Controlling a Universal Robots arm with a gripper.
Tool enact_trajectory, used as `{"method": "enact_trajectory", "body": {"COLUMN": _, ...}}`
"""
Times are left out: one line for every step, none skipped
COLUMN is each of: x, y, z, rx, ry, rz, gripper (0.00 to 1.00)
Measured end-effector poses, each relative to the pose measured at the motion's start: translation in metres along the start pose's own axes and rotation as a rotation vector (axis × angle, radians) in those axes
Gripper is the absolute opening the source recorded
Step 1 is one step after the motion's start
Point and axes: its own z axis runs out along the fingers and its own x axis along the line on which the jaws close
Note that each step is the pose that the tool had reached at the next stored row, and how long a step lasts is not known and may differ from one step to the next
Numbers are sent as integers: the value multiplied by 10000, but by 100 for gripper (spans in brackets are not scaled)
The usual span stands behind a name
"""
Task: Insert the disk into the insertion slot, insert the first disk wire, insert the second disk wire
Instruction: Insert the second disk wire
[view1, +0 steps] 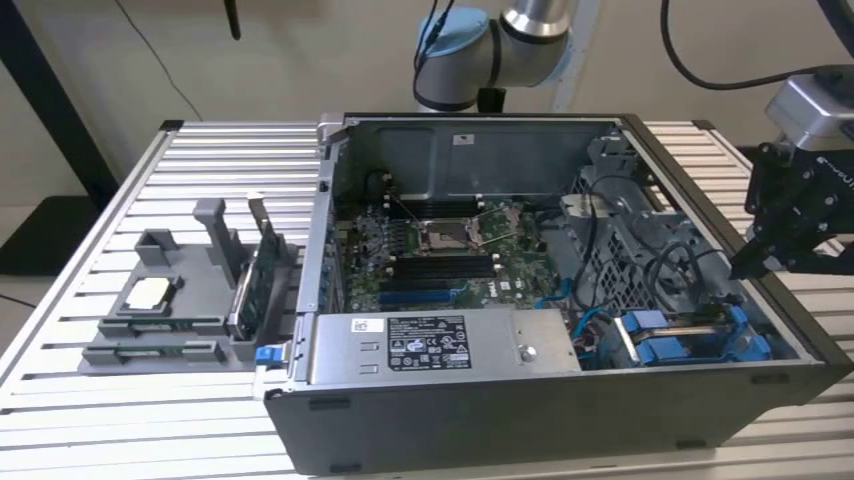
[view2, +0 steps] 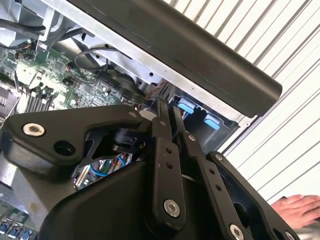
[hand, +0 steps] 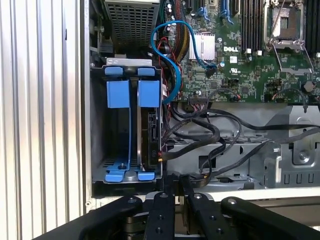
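Blue carrier frames (hand: 148, 93), green motherboard (hand: 240, 65), blue cable (hand: 170, 23), black pincer (hand: 175, 181); silver surface (hand: 40, 100) ribbed in parallel stripes.

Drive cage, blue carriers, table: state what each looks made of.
Drive cage: grey sheet metal, dull finish, with punched holes in its floor. Blue carriers: probably moulded plastic, with smooth, evenly coloured faces. Table: likely aluminium, made of ribbed silvery slats.

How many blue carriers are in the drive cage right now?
2, side by side in the cage: one carrier by the case wall, seemingly empty; the other beside the cables, with a dark drive inside. None looks hidden.
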Motion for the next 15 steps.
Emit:
{"method": "enact_trajectory", "body": {"x": 0, "y": 0, "z": 3, "rx": 0, "ry": 0, "rz": 1, "gripper": 17}}
{"method": "enact_trajectory", "body": {"x": 0, "y": 0, "z": 4, "rx": 0, "ry": -1, "rz": 1, "gripper": 17}}
{"method": "enact_trajectory", "body": {"x": 0, "y": 0, "z": 4, "rx": 0, "ry": 0, "rz": 1, "gripper": 17}}
{"method": "enact_trajectory", "body": {"x": 0, "y": 0, "z": 4, "rx": 0, "ry": 0, "rz": 0, "gripper": 17}}
{"method": "enact_trajectory", "body": {"x": 1, "y": 0, "z": 5, "rx": 0, "ry": -1, "rz": 1, "gripper": 17}}
{"method": "enact_trajectory", "body": {"x": 1, "y": 0, "z": 6, "rx": 0, "ry": -3, "rz": 1, "gripper": 16}}
{"method": "enact_trajectory", "body": {"x": 1, "y": 0, "z": 6, "rx": 0, "ry": -5, "rz": 1, "gripper": 16}}
{"method": "enact_trajectory", "body": {"x": 1, "y": 0, "z": 6, "rx": 0, "ry": -7, "rz": 0, "gripper": 16}}
{"method": "enact_trajectory", "body": {"x": 0, "y": 0, "z": 6, "rx": 0, "ry": -8, "rz": 1, "gripper": 16}}
{"method": "enact_trajectory", "body": {"x": 1, "y": 0, "z": 6, "rx": 0, "ry": -9, "rz": 1, "gripper": 16}}
{"method": "enact_trajectory", "body": {"x": 2, "y": 5, "z": 6, "rx": 1, "ry": -9, "rz": 3, "gripper": 16}}
{"method": "enact_trajectory", "body": {"x": 1, "y": 13, "z": 5, "rx": 1, "ry": -10, "rz": 2, "gripper": 16}}
{"method": "enact_trajectory", "body": {"x": 1, "y": 21, "z": -1, "rx": 0, "ry": -8, "rz": 1, "gripper": 16}}
{"method": "enact_trajectory", "body": {"x": -1, "y": 35, "z": -13, "rx": 0, "ry": -7, "rz": 1, "gripper": 16}}
{"method": "enact_trajectory", "body": {"x": -3, "y": 49, "z": -26, "rx": 0, "ry": -10, "rz": 0, "gripper": 16}}
